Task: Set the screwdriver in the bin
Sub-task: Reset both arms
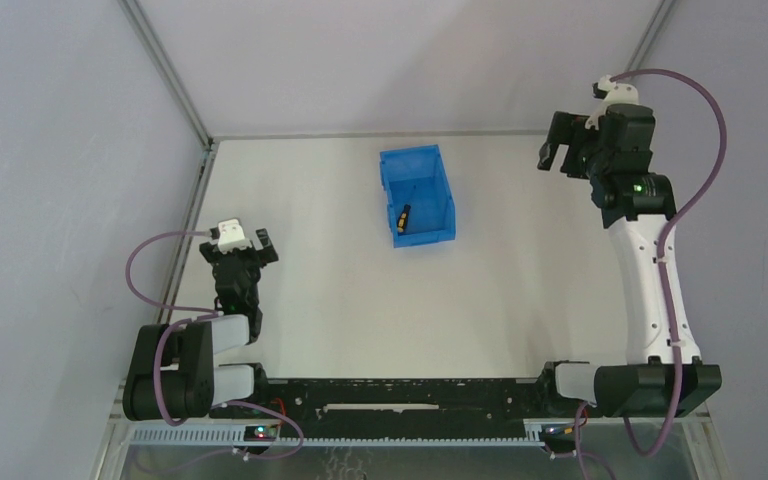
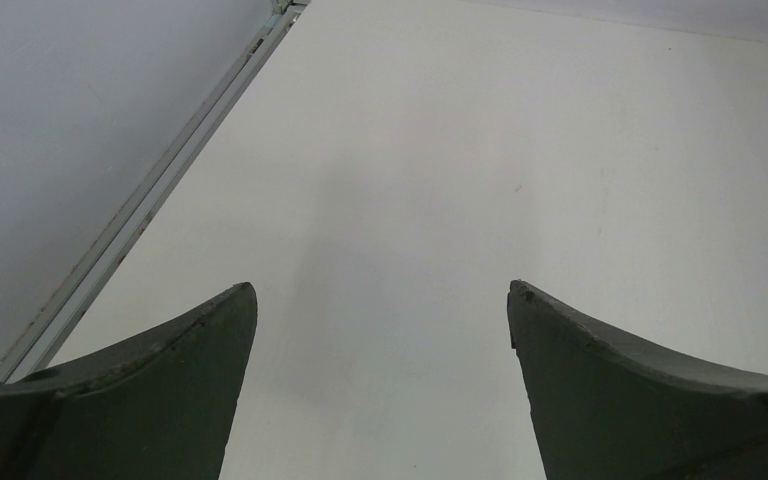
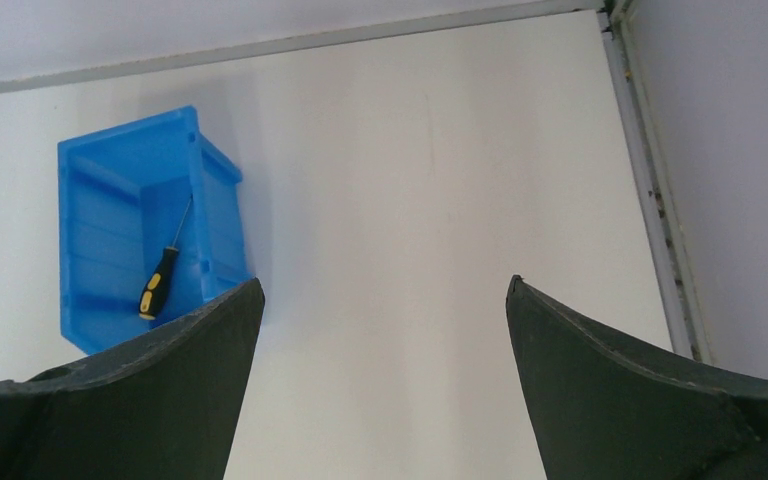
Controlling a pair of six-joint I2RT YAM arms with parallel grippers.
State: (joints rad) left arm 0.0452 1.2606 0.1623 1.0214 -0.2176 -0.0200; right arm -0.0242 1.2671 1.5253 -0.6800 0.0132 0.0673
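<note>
Both pairs of jaws are standing wide open and gripping nothing. The right jaws are framing only bare worktop [image 1: 340, 290] between their dark fingers [image 3: 160, 400], and the left jaws are doing the same, with pale surface showing between their fingers [image 2: 160, 400] and nothing touching either pad.

The screwdriver [image 1: 403, 217] is lying inside the bin [image 1: 410, 153], flat on its floor and apart from both arms. Its long axis is running roughly along the bin's length. The black and yellow handle is sitting toward the bin's near end, and the thin shaft is pointing toward the far wall at a slight slant.

Seen from the right wrist, the bin [image 3: 220, 215] is sitting ahead and off to the left of the jaws, with the screwdriver's handle lying close to the wall farthest from that arm. From above, the right arm [image 1: 650, 290] is reaching toward the far right corner and looks somewhat the nearer of the two. The left arm [image 1: 190, 360] is folded low at the near left, well apart from the bin.

Judging by this layout, the placing is looking complete, so the coming move is calling for no grasp, only for the arms to be drawing clear without nudging the bin.
</note>
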